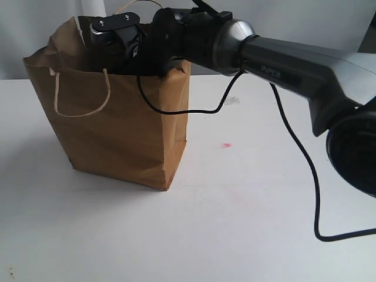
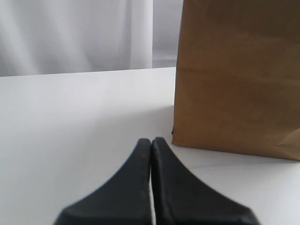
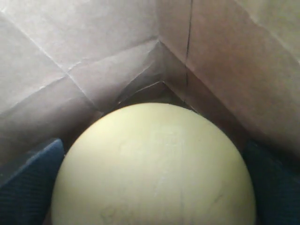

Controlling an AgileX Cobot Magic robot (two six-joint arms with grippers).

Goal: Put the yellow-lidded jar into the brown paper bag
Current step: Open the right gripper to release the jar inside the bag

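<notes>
— Entry one, brown paper bag (image 1: pixel 117 117): standing upright in the upper left of the frame, resting on the white table (image 1: pixel 247 223), mouth gaping open.

— Noting. Entry two, yellow-lidded jar (image 3: pixel 154 164)?

— Sitting inside the bag, near an inner corner fold (only the pale lid showing, seen from above). Touching the bag's floor or not: impossible to tell.

— And the right gripper (image 3: pixel 152 199)?

— Reaching in through the bag's mouth from the right edge of the frame, dark fingers (image 3: pixel 28 187) pinching the jar at the lid from both sides.

— Entry four, left gripper (image 2: pixel 151 144)?

— Hanging over the table near the bag's outer wall, jaws pressing together, gripping nothing.

— Sundries?

— Black cable (image 1: pixel 296 153) drooping from the right arm (image 1: pixel 294 64), looping across the bag's front.
</notes>
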